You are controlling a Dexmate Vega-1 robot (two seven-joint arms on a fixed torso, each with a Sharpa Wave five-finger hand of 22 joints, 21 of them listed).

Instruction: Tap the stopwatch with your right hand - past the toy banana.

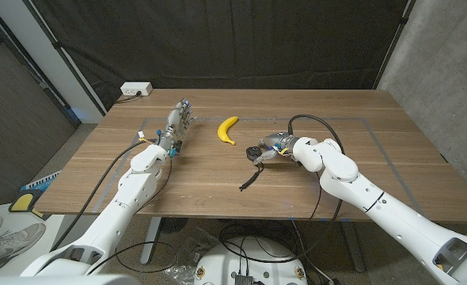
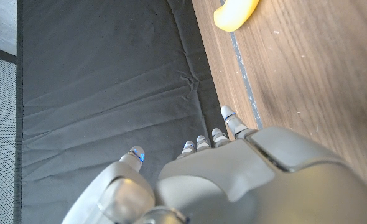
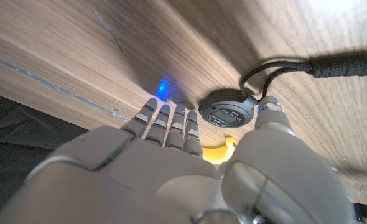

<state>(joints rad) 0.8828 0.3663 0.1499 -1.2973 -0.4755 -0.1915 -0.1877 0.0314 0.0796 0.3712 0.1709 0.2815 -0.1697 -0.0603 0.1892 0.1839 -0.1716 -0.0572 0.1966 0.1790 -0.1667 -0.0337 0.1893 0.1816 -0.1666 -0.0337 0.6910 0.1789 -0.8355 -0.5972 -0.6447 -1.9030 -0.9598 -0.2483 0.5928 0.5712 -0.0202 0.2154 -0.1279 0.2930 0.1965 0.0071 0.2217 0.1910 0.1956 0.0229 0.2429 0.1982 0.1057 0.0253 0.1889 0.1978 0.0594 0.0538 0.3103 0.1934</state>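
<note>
Head view. My right hand [image 1: 275, 146] sits just right of centre frame, reaching leftward over the table [image 1: 408, 158]. The stopwatch [image 1: 254, 152] lies at its fingertips, slightly left of the hand and near the middle of the frame; its black cord [image 1: 248, 180] trails down and to the left across the wood. The banana [image 1: 228, 131] lies up and to the left of the stopwatch, apart from it, curved and yellow. My left hand [image 1: 178, 120] is in the upper left part of the frame, left of the banana, fingers extended toward the far edge and holding nothing.

Right wrist view. My right hand [image 3: 190, 162] occupies the lower half, fingers [image 3: 171, 121] straight and close together, thumb set apart; it grips nothing. The stopwatch [image 3: 228, 114] lies centre frame between thumb and fingers, the thumb tip at its rim; whether they touch I cannot tell. The cord [image 3: 295, 65] loops off toward the upper right. A patch of the banana [image 3: 214, 152] shows between fingers and thumb.

Left wrist view. My left hand [image 2: 233, 180] fills the lower frame, fingertips [image 2: 202, 142] extended toward the table edge. The banana [image 2: 236, 12] tip shows at the top.
</note>
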